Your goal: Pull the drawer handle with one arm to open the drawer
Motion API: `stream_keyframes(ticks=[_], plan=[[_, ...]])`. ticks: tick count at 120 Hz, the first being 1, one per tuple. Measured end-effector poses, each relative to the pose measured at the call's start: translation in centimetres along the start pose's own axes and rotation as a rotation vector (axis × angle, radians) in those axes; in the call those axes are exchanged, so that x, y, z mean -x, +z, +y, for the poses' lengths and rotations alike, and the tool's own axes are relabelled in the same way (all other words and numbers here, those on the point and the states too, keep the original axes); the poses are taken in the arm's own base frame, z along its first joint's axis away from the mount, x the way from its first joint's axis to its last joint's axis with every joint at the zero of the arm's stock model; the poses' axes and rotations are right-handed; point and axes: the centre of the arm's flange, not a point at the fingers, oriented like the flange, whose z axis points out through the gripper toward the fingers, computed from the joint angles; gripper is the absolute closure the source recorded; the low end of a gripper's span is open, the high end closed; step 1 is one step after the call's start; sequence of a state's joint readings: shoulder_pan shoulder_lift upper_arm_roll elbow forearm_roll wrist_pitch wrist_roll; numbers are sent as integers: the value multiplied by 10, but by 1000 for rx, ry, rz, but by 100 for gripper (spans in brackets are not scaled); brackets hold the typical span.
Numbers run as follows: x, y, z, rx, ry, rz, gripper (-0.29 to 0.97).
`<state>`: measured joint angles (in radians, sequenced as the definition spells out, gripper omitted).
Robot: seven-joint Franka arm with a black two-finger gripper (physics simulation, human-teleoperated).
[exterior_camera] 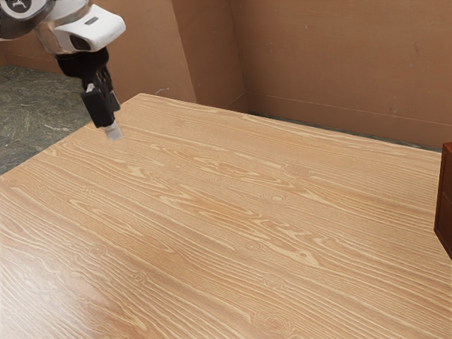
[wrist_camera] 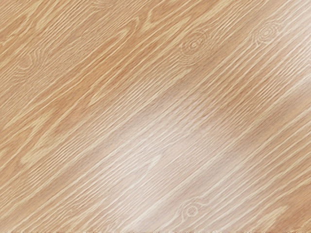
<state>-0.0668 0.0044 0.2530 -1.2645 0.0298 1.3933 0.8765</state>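
Note:
My black gripper hangs from the white hand at the exterior view's upper left, above the far left corner of the wooden table. At the exterior view's right edge, a dark reddish-brown sliver of the drawer cabinet stands on the table, far from the gripper. Its handle is out of sight. In the wrist view, bare wood grain of the table lies under my hand.
Brown walls rise behind the table. A dark mottled floor lies past the table's far left edge. The broad tabletop stretches between the gripper and the cabinet.

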Motion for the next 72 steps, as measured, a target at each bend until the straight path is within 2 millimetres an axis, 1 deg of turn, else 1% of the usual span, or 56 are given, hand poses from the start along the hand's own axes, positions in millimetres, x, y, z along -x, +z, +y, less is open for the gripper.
stream_keyframes(ticks=[13, 24, 33, 42, 48, 51, 53, 58, 61, 72], plan=[[3, 1, -3, 2, 1, -4, 0], [7, -2, -4, -1, 3, -1, 0], [8, 1, -6, 5, 3, 0, 0], [14, -6, -3, 5, 6, 11, 0], [22, -12, 13, 17, 24, 24, 0], [21, -8, 26, 38, 50, 23, 0], [15, -5, 37, 50, 76, 21, 0], [-7, 0, 67, 73, 159, 19, 0], [-18, 3, 81, 84, 202, 18, 0], [-47, 11, 113, 109, 332, 14, 0]])
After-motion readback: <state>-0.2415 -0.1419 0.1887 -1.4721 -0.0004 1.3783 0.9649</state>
